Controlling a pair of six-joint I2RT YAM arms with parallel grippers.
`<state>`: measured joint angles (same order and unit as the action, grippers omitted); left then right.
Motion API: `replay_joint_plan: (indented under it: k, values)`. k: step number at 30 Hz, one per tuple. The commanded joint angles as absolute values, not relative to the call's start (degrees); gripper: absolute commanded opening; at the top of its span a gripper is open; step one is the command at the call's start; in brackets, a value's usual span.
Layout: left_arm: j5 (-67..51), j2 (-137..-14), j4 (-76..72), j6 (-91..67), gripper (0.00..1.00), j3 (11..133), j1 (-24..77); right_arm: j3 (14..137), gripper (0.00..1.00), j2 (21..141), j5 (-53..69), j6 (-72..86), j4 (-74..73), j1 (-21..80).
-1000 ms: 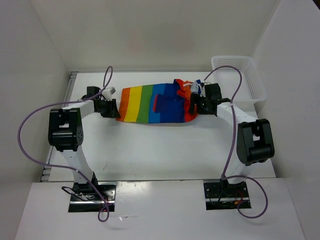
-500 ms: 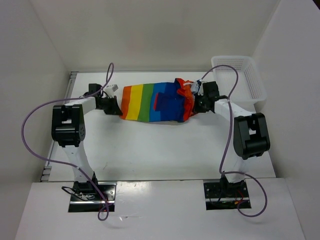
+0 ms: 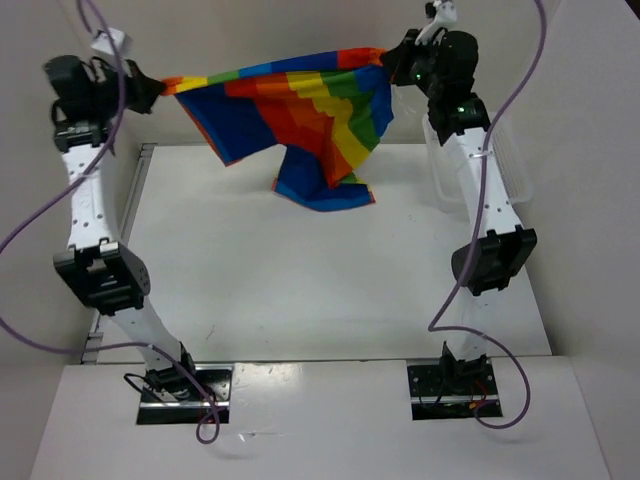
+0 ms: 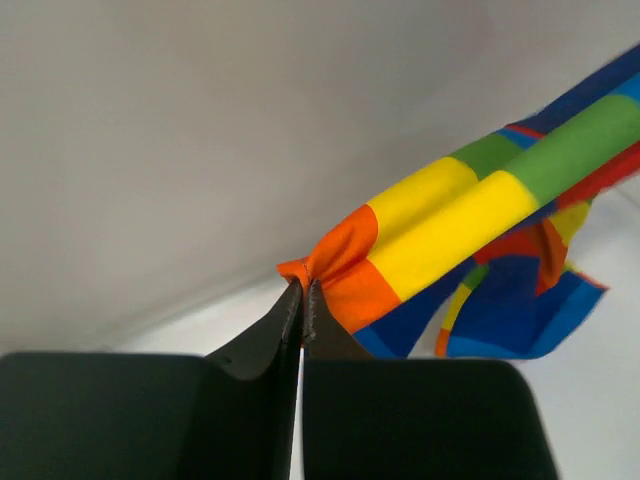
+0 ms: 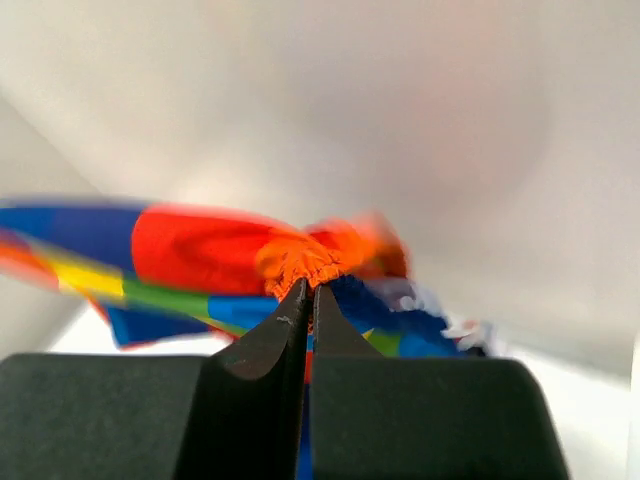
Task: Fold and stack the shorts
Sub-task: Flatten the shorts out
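The rainbow-striped shorts [image 3: 295,115] hang stretched in the air high above the table, pulled between both arms. My left gripper [image 3: 160,85] is shut on an orange corner of the shorts [image 4: 330,268] at the far left. My right gripper [image 3: 385,60] is shut on the gathered orange-red edge of the shorts [image 5: 300,258] at the far right. The cloth's lower part [image 3: 325,185] droops in a blue and rainbow fold toward the table's back middle.
A white plastic basket [image 3: 510,170] stands at the back right, partly behind the right arm. White walls close in the table [image 3: 300,290] on the left, back and right. Purple cables loop off both arms.
Both grippers closed on the ends of the shorts, which lay flat on the table, and lifted them high, stretching the cloth between them.
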<state>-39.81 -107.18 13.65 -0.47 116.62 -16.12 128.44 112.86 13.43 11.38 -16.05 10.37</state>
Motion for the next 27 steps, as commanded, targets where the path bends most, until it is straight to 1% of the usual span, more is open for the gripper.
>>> replay_joint_plan:
  k: [1,2,4,5,6,9,12,15,17,20,24,27]
  values:
    - [-44.03,-97.50,12.04,0.00,0.00,120.50,-21.86,134.91,0.00,108.12,14.23,10.55,-15.82,10.02]
    - [-44.56,-95.99,13.09,0.00,0.00,121.02,-22.84,134.39,0.00,105.23,14.93,10.55,-16.43,10.02]
    - [-44.56,-91.33,17.55,0.00,0.00,121.03,-24.08,129.31,0.00,101.53,17.82,9.93,-16.96,10.02]
    - [-44.56,-89.75,19.32,0.00,0.00,121.03,-24.08,127.11,0.00,97.25,18.97,9.93,-17.48,10.02]
    - [-43.95,-88.17,20.47,0.00,0.00,120.42,-24.08,122.22,0.00,95.21,19.94,9.93,-17.49,10.02]
    - [-45.17,-80.01,21.53,0.00,0.00,116.74,-24.61,114.12,0.00,87.47,23.98,9.93,-17.49,10.02]
    - [-43.52,-76.66,22.93,0.00,0.00,117.24,-24.61,109.96,0.00,81.23,31.01,10.45,-17.49,10.02]
    - [-38.33,-74.89,23.46,0.00,0.00,121.01,-24.61,108.03,0.00,75.09,38.55,9.76,-18.89,10.02]
    - [-35.44,-74.88,24.16,0.00,0.00,126.26,-24.61,106.54,0.00,70.78,42.25,9.76,-18.90,10.02]
    - [-35.50,-78.03,24.70,0.00,0.00,131.90,-24.61,103.81,0.00,67.33,44.99,13.35,-17.50,8.71]
    - [-36.12,-81.91,22.51,0.00,0.00,133.06,-24.61,100.46,0.00,64.52,45.53,18.01,-15.73,6.77]
    - [-38.05,-86.56,21.45,0.00,0.00,135.26,-24.61,98.36,0.00,65.56,42.82,21.86,-13.81,5.72]
